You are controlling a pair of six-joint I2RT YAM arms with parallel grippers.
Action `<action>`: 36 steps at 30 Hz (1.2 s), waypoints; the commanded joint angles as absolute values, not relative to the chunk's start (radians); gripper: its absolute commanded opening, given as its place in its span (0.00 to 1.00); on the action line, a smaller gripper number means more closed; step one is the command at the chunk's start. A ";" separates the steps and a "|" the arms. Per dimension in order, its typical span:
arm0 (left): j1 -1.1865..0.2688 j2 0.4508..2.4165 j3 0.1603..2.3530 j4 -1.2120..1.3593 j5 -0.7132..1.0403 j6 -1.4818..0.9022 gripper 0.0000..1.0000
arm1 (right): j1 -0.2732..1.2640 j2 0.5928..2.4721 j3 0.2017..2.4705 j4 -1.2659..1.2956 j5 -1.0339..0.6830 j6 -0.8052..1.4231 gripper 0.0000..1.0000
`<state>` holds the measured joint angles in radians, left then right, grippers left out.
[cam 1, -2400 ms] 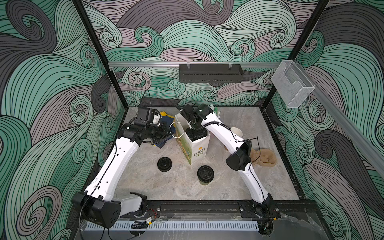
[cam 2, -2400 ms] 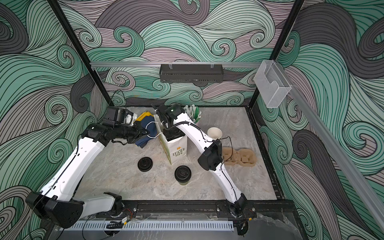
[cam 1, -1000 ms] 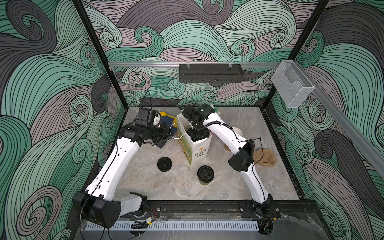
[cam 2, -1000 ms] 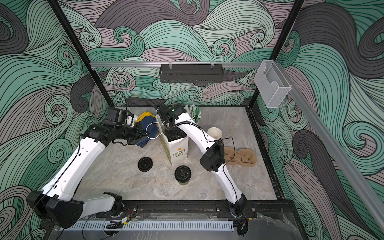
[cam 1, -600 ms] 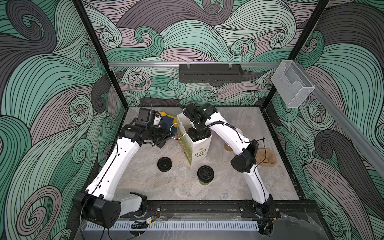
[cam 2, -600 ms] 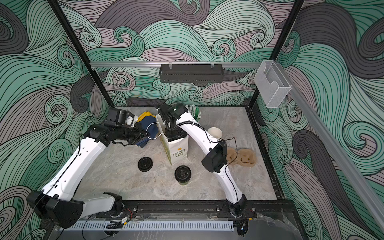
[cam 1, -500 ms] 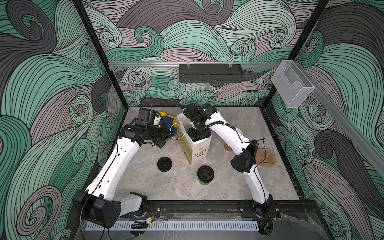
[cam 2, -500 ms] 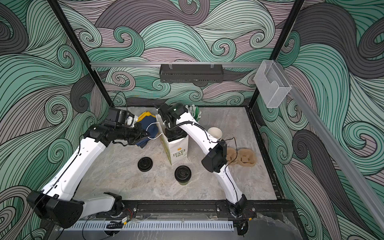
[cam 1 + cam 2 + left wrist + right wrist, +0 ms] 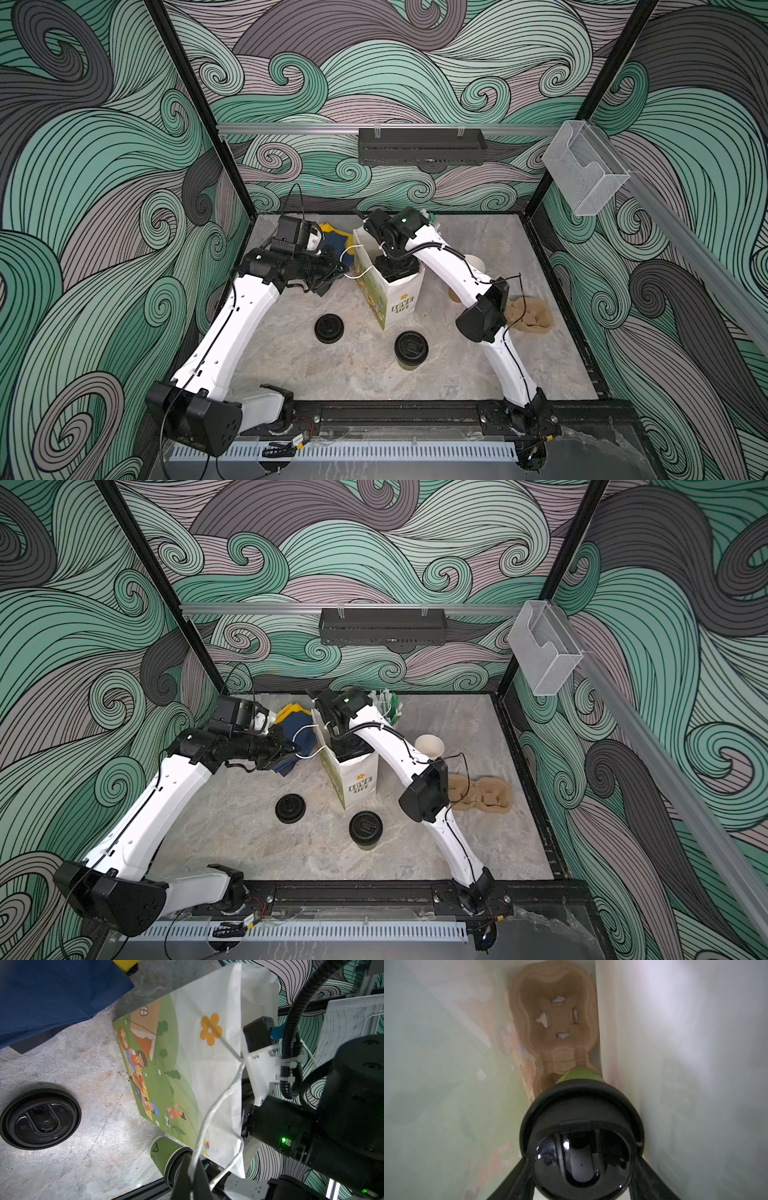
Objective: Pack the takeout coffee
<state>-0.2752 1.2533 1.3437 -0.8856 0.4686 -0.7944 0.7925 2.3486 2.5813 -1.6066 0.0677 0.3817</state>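
The left gripper [image 9: 191, 1169] pinches the white string handle [image 9: 218, 1103] of the paper bag [image 9: 399, 301], fingers pressed tight. The right gripper [image 9: 582, 1169] reaches down inside the bag, its fingers squeezing a green cup [image 9: 580, 1076] by its black lid, low over the brown cup tray [image 9: 556, 1022] at the bottom. The other green cup [image 9: 410, 348] stands on the table [image 9: 457, 374] just in front of the bag, near a loose black lid [image 9: 329, 328].

Marble table [image 9: 332, 374] | centre: upright paper bag [image 9: 397, 303] | near centre: lidded cup [image 9: 410, 347] | left: loose black lid [image 9: 329, 328] | far left: blue cloth [image 9: 297, 729] | right: pulp carrier [image 9: 484, 793]
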 commanded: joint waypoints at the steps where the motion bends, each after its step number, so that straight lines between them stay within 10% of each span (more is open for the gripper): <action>1: -0.272 1.254 1.338 -0.885 0.480 -0.785 0.04 | 0.790 2.385 2.621 -1.792 0.047 0.381 0.48; 36: -0.273 1.256 1.333 -0.876 0.476 -0.785 0.04 | 0.798 2.308 2.517 -1.782 -0.046 0.369 0.47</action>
<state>-0.2752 1.2533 1.3342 -0.8818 0.4686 -0.7944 0.7929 2.3020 2.5050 -1.6070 -0.0269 0.3748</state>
